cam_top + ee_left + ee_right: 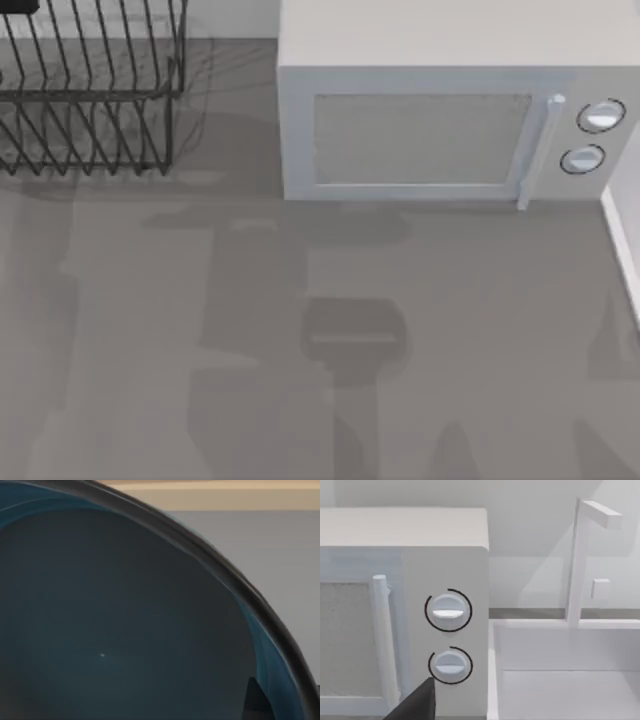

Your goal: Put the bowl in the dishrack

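Note:
The bowl [125, 620] sits very close in the left wrist view, with a deep blue wall, a dark rim and a greyish inside. One dark finger [256, 702] of my left gripper lies against its inner wall, and the gripper holds the bowl off the table. The dishrack [90, 100], dark thin wire with slanted tines, stands at the table's far left corner. A small dark shape [18, 6] shows at the corner above the rack; what it is I cannot tell. A dark part of my right gripper [415, 705] shows in front of the microwave's knobs.
A white-grey microwave [430, 120] with its door shut stands at the back, right of the rack. To its right are a white sink [570, 680] and faucet [577, 555]. The grey table [320, 350] carries soft shadows.

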